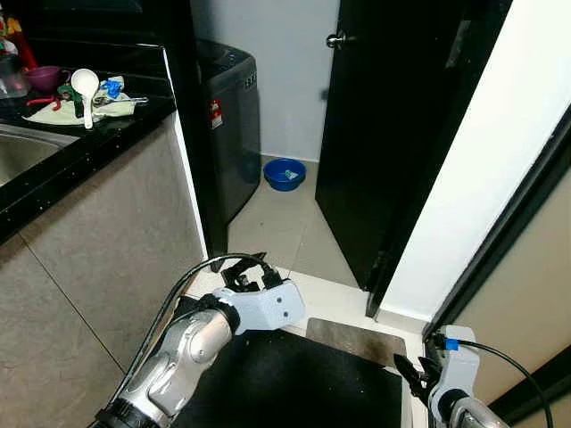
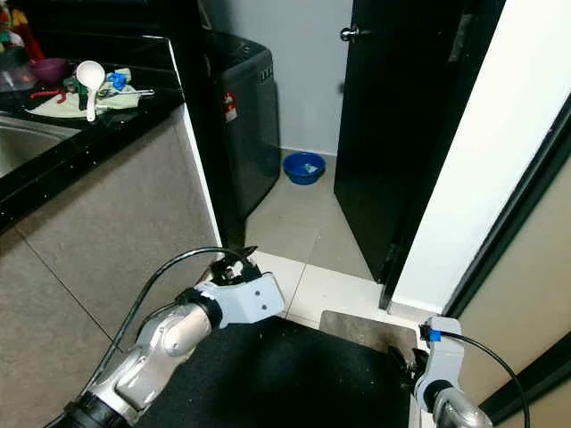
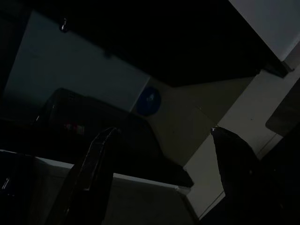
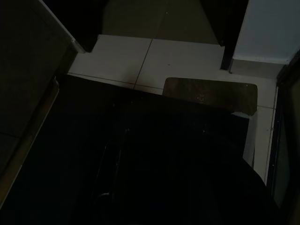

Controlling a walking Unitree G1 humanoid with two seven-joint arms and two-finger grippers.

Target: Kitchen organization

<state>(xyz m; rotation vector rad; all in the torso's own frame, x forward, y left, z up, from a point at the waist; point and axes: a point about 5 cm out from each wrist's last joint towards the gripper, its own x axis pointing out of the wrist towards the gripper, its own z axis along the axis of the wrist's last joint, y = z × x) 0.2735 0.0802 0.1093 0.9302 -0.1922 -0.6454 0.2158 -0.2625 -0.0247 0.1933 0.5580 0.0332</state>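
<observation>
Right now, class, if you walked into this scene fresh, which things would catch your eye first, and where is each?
The blue bowl on the pale floor tiles stands out, between the grey washing machine and the dark door. On the black counter to the left, a white ladle lies on a cloth among small clutter. Low in front, the silver left arm reaches forward, its left hand open over a black mat.

A blue basin (image 1: 285,174) sits on pale beige floor tiles (image 1: 281,234) beside a dark grey washing machine (image 1: 230,125). The countertop (image 1: 89,143) is speckled black, the door (image 1: 393,116) black, the ladle (image 1: 85,86) white, and the mat (image 1: 285,379) black.
</observation>
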